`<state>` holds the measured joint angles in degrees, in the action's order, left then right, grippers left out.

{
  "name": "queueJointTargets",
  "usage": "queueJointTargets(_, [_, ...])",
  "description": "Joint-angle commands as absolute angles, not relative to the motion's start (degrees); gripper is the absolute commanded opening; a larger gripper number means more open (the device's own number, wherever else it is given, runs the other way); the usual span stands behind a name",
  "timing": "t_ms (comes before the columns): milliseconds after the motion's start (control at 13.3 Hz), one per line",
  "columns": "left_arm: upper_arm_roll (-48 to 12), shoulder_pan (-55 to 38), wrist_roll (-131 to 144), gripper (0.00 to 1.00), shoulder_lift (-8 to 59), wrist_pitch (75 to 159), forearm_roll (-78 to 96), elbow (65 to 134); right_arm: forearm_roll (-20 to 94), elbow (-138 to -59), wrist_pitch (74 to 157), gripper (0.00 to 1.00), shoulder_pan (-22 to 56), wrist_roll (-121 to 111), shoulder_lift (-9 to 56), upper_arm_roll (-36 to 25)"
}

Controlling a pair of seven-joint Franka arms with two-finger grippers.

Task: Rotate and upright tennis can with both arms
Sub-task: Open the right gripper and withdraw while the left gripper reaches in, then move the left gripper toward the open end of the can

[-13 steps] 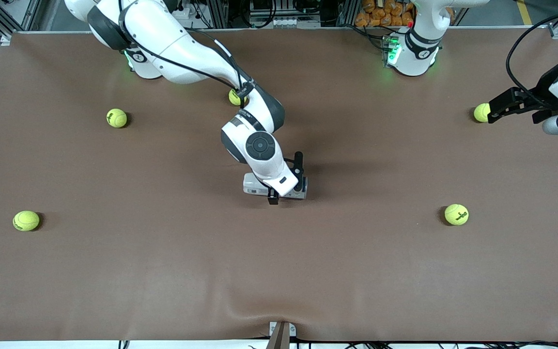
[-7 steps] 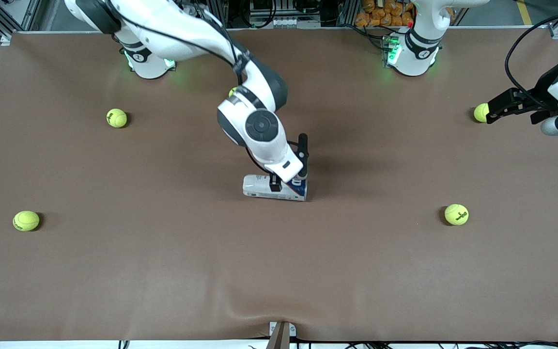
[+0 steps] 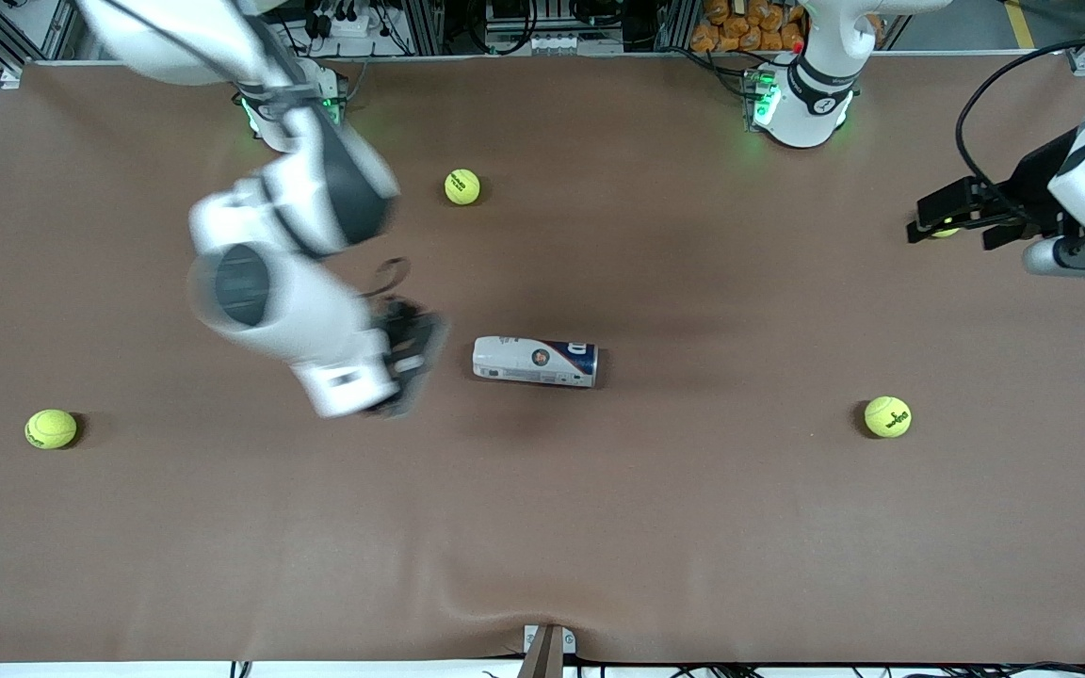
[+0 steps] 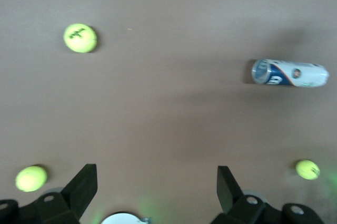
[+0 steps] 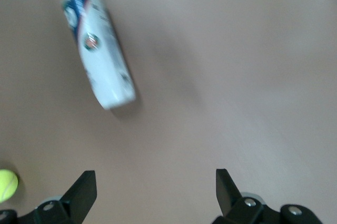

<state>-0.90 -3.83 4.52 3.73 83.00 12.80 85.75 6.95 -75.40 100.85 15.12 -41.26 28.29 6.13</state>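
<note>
The tennis can (image 3: pixel 534 362) lies on its side at the middle of the brown table (image 3: pixel 655 527), with its white end toward the right arm's end and its dark-blue end toward the left arm's end. My right gripper (image 3: pixel 408 353) is open and empty, up in the air beside the can's white end, apart from it. The right wrist view shows the can (image 5: pixel 100 50) ahead of the open right gripper (image 5: pixel 155 182). My left gripper (image 3: pixel 929 218) is open and empty, over a tennis ball near the left arm's end. The can also shows in the left wrist view (image 4: pixel 289 73), far from the left gripper (image 4: pixel 156 179).
Yellow-green tennis balls lie scattered: one (image 3: pixel 462 186) near the right arm's base, one (image 3: pixel 51 428) at the right arm's end, one (image 3: pixel 887 416) toward the left arm's end, one (image 3: pixel 946 229) partly hidden under the left gripper.
My right gripper rose off the can and swung away toward the right arm's end. The can stayed lying where it was. My left gripper shifted slightly toward the table's middle.
</note>
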Motion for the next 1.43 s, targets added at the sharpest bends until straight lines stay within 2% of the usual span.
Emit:
queueJointTargets(0, [-0.8,-3.7,3.4,1.00,6.1,82.2,19.0,85.3,8.3,-77.9,95.5,1.00,7.0,-35.8,21.3,6.7])
queueJointTargets(75, [-0.8,-3.7,2.5,1.00,7.1,82.2,21.3,85.3,8.3,-78.1,93.6,1.00,4.6,-33.6,19.4,6.6])
queueJointTargets(225, [-0.8,-3.6,-0.7,1.00,9.3,82.2,24.1,85.3,8.2,-79.8,89.1,1.00,4.1,-27.5,13.2,2.6])
queueJointTargets(375, [-0.8,-2.6,-4.1,1.00,12.1,82.3,28.7,85.9,7.3,-81.2,82.2,1.00,3.3,-16.8,7.5,1.7])
queueJointTargets(601, [-0.7,-2.2,-7.1,1.00,16.8,82.9,34.6,85.9,3.1,-80.8,73.0,1.00,2.7,0.9,2.4,1.7])
queueJointTargets(676, [-0.7,-2.2,-8.6,1.00,17.7,83.4,36.0,85.9,3.0,-80.3,70.3,1.00,2.7,5.0,2.2,1.1])
queueJointTargets(976, [-0.7,-1.5,-16.0,1.00,21.9,84.2,42.3,86.9,0.2,-79.0,70.8,1.00,2.0,5.8,1.7,-0.9])
queueJointTargets(1351, [-0.9,-1.8,-29.3,1.00,24.9,90.9,51.2,95.3,-0.5,-78.8,70.0,1.00,1.4,5.6,1.1,-2.0])
